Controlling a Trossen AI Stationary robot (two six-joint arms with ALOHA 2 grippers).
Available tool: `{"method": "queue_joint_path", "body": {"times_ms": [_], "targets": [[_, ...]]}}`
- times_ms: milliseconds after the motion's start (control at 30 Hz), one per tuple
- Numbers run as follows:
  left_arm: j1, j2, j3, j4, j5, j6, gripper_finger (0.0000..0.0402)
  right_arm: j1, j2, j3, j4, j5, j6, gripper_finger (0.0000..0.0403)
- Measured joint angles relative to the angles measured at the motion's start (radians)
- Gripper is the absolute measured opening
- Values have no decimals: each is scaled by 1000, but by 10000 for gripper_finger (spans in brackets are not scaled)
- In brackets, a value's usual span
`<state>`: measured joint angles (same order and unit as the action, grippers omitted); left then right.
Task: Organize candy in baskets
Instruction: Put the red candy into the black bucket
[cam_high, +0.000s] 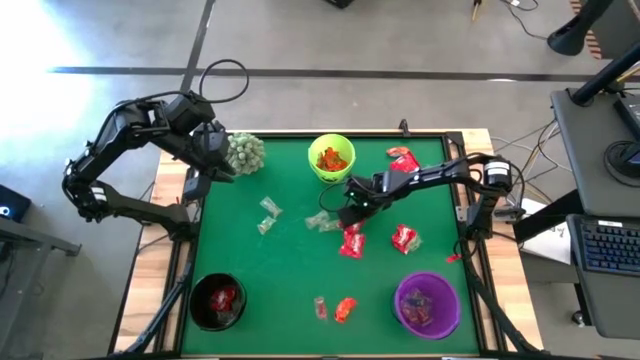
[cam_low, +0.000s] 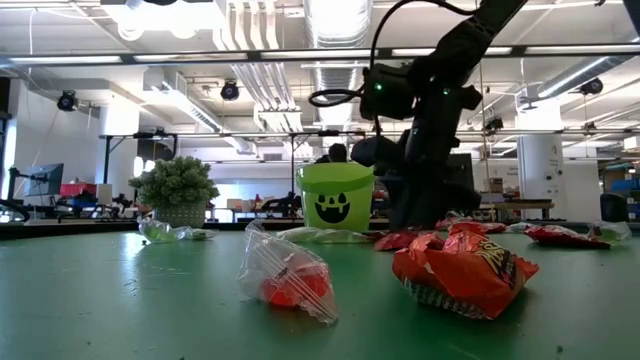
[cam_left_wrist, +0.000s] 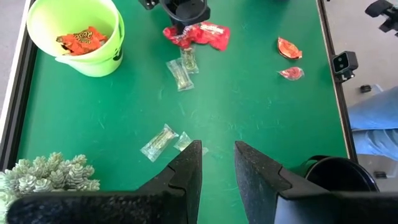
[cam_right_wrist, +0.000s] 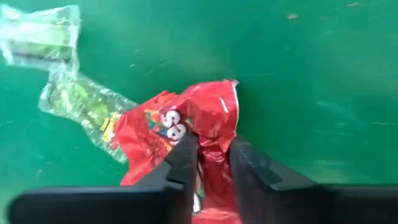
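My right gripper (cam_high: 352, 213) is down on the mat just in front of the lime green basket (cam_high: 331, 158), which holds orange candy. In the right wrist view it (cam_right_wrist: 210, 146) is shut on a red candy wrapper (cam_right_wrist: 208, 118), with pale clear candy (cam_right_wrist: 81, 102) beside it. More red candy (cam_high: 404, 238) and an orange piece (cam_high: 345, 309) lie loose on the mat. The black basket (cam_high: 217, 300) has red candy inside; the purple basket (cam_high: 427, 304) stands front right. My left gripper (cam_left_wrist: 217, 149) hovers open and empty at the table's left edge, near two clear candies (cam_left_wrist: 163, 141).
A spiky pale-green plant (cam_high: 244, 152) stands at the back left beside the left arm. A red packet (cam_high: 403, 160) lies at the back right. In the low view a red candy (cam_low: 470, 270) and a clear-wrapped one (cam_low: 290, 275) lie close to the camera.
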<state>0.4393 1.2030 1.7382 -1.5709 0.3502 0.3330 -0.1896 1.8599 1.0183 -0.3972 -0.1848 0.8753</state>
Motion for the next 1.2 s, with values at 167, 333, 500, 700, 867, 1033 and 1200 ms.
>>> {"method": "queue_joint_path", "body": {"times_ms": [167, 333, 500, 700, 867, 1033, 1200], "targets": [[0, 0, 0, 0, -2, 22, 76, 3, 0, 6, 0, -25, 5, 15], [0, 0, 0, 0, -2, 25, 76, 4, -11, 44, -30, -44, 0, 10], [0, 0, 0, 0, -2, 25, 76, 4, -56, 126, -138, -13, -45, 9], [0, 0, 0, 0, -2, 5, 76, 2, -115, 213, -349, 110, -107, 8], [0, -2, 0, 0, -2, -23, 76, 5, -138, 234, -376, 108, -111, 8], [0, -4, 0, 0, -2, -76, 76, 22, -164, 307, -375, 110, -129, 8], [0, -4, 0, 0, -2, -115, 76, 42, -183, 407, -373, 129, -175, 8]]}}
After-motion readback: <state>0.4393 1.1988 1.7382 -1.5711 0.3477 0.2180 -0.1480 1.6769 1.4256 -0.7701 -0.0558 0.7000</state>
